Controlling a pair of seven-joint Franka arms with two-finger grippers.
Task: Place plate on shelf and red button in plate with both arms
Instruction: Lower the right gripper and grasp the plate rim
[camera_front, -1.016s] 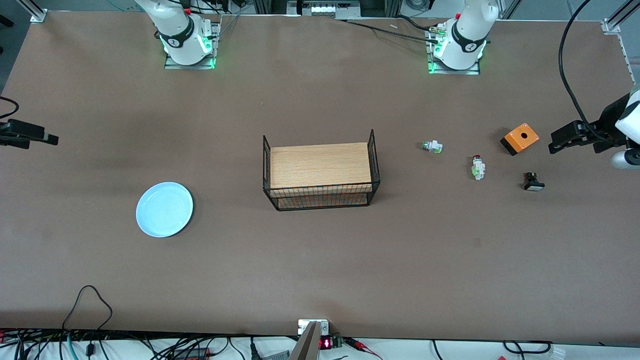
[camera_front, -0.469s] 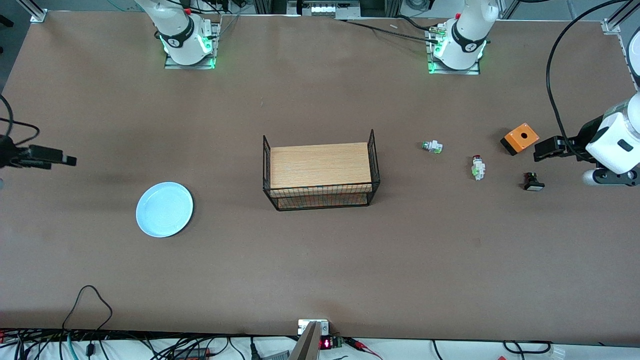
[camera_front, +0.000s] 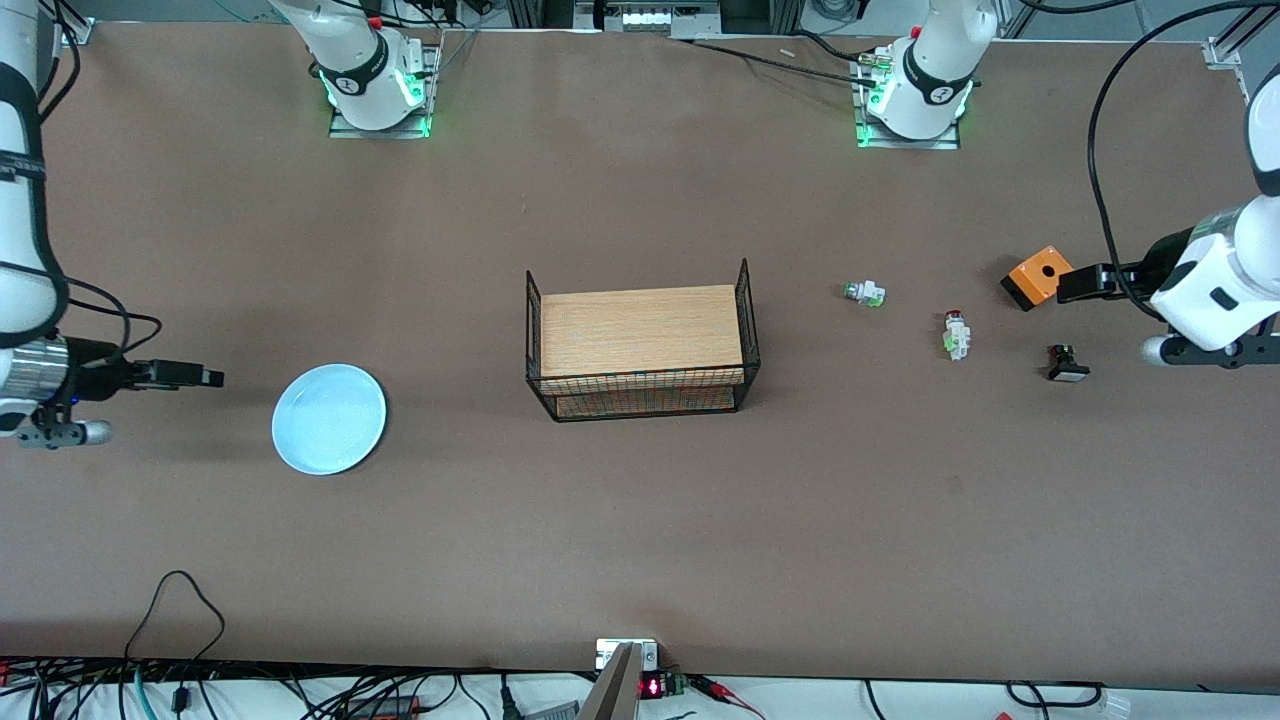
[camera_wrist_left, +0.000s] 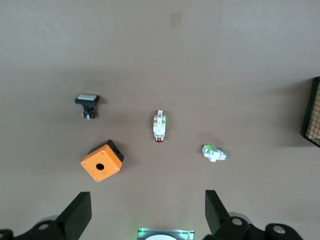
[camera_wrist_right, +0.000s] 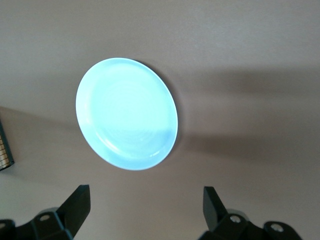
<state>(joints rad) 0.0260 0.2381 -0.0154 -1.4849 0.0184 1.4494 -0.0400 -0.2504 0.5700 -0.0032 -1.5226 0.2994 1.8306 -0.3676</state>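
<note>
— Where are we? Right gripper (camera_front: 212, 378), spread wide, empty, hangs beside the round pale-blue glossy plate (camera_front: 329, 418), at the right arm's table end.

— Left gripper (camera_front: 1066, 286), also agape, is over the orange box (camera_front: 1040, 276); the tiny white red-capped button (camera_front: 956, 334) lies toward the wire rack (camera_front: 640, 350), long axis running toward the front camera.

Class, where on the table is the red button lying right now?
The red button lies toward the left arm's end of the table, between the green-capped button and the black button.

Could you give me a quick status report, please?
Both grippers open, empty: left gripper above orange box, right gripper beside plate. Red button untouched. Nothing blocking.
</note>
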